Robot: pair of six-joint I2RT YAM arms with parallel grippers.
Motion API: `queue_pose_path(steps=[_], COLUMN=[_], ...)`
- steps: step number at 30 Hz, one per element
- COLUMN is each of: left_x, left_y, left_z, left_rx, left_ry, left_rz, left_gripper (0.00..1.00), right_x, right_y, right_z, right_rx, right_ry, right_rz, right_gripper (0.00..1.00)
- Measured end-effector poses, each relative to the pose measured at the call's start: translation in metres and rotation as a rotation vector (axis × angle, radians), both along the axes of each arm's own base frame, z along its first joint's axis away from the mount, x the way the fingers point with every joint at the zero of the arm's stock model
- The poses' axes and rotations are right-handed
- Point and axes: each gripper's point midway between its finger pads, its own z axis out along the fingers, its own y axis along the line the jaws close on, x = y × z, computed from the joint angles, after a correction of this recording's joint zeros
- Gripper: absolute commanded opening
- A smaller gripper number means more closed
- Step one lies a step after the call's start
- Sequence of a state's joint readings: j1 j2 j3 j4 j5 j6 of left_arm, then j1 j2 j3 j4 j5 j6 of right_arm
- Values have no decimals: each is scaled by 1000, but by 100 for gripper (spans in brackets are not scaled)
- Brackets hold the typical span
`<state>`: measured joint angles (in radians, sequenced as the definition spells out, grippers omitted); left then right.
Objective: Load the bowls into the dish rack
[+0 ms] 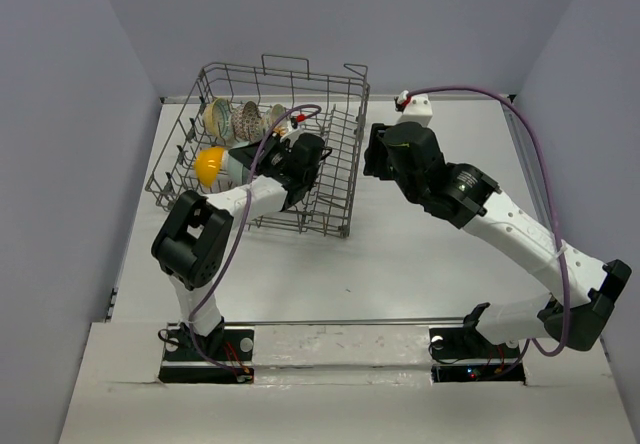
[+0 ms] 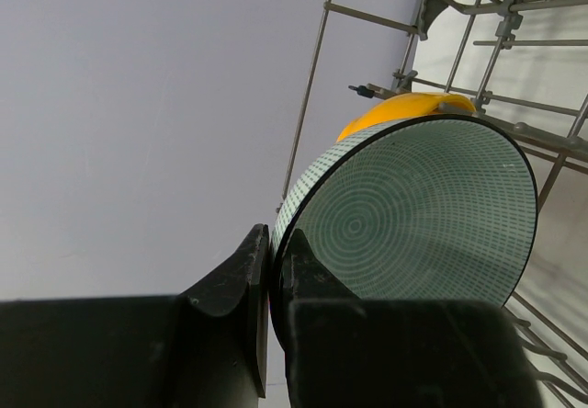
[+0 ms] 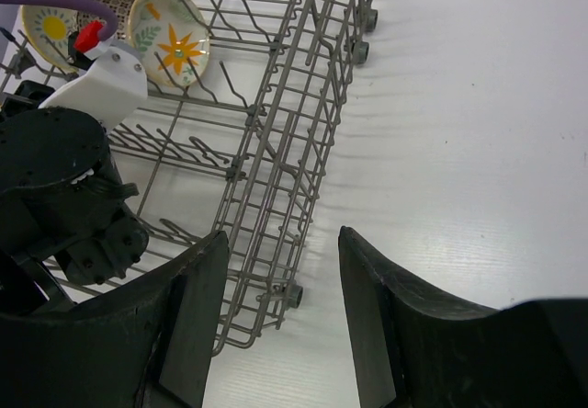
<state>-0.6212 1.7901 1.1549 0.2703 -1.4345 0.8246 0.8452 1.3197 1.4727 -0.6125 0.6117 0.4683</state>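
On table (image 1: 420, 264): dish rack (image 1: 340, 179), left of centre, towards far side. Inside rack: row of three bowls (image 1: 246, 118) on edge at far-left corner; nearer, fourth bowl (image 1: 208, 166) by left wall, fifth bowl (image 2: 413, 215) just right of it, rim pinched in left gripper (image 2: 273, 254). Over table, beside rack's right wall: right gripper (image 3: 283, 270).

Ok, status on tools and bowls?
Left tool shut on teal bowl, in the dish rack beside orange bowl. Right tool open, outside rack. Three patterned bowls racked. Nothing blocking.
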Motion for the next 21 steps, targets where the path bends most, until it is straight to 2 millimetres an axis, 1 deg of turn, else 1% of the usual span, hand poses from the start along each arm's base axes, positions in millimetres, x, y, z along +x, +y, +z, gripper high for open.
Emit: queue_pose_path(steps=[8, 13, 18, 21], left_x=[0, 5, 7, 7], left_y=[-3, -9, -13, -13], left_z=[0, -11, -21, -23], left_rx=[16, 29, 45, 50], left_ry=[9, 31, 53, 58], left_rz=[-1, -11, -17, -14], left_gripper=[0, 0, 0, 0], right_x=[-1, -1, -2, -3], right_y=[-1, -2, -4, -5], right_z=[-4, -5, -1, 0], right_rx=[-7, -10, -3, -1], right_ry=[6, 7, -1, -5], right_rz=[0, -2, -6, -9], right_gripper=[57, 57, 58, 57])
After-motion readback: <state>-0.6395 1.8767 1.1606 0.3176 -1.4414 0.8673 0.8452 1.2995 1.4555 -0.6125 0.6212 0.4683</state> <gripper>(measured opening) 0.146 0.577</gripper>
